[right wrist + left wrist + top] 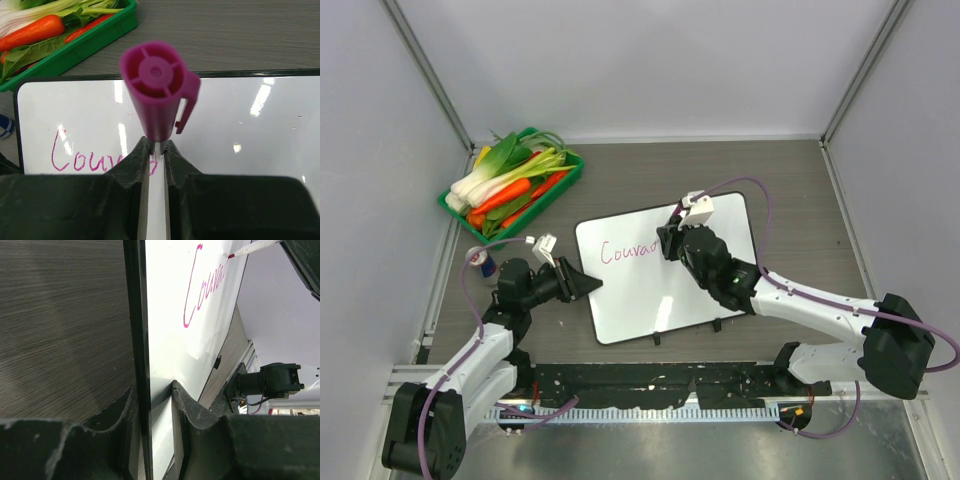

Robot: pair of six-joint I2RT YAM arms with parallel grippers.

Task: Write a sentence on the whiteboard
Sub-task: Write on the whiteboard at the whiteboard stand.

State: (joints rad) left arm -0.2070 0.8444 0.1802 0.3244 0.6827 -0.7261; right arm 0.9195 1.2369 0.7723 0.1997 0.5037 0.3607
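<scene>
Left of the bench's middle, the left fingers (584,284) are clamped on the left short edge of the whiteboard (660,295) (the left wrist view shows the thin black frame pinched between them). The whiteboard lies in the middle of the bench, slightly turned, its two black clips on the long edge facing the front. Over its middle, the right fingers (669,241) are closed on a magenta marker (159,95), its capped back end toward the wrist camera and its tip touching the board. The sentence (629,251) reads roughly "Coura" in pink cursive, running across the upper left part of the board and ending at the marker tip. Farther back, by the far left corner, a green tray (567,176) holds carrots (506,196) and leafy greens (510,158).
</scene>
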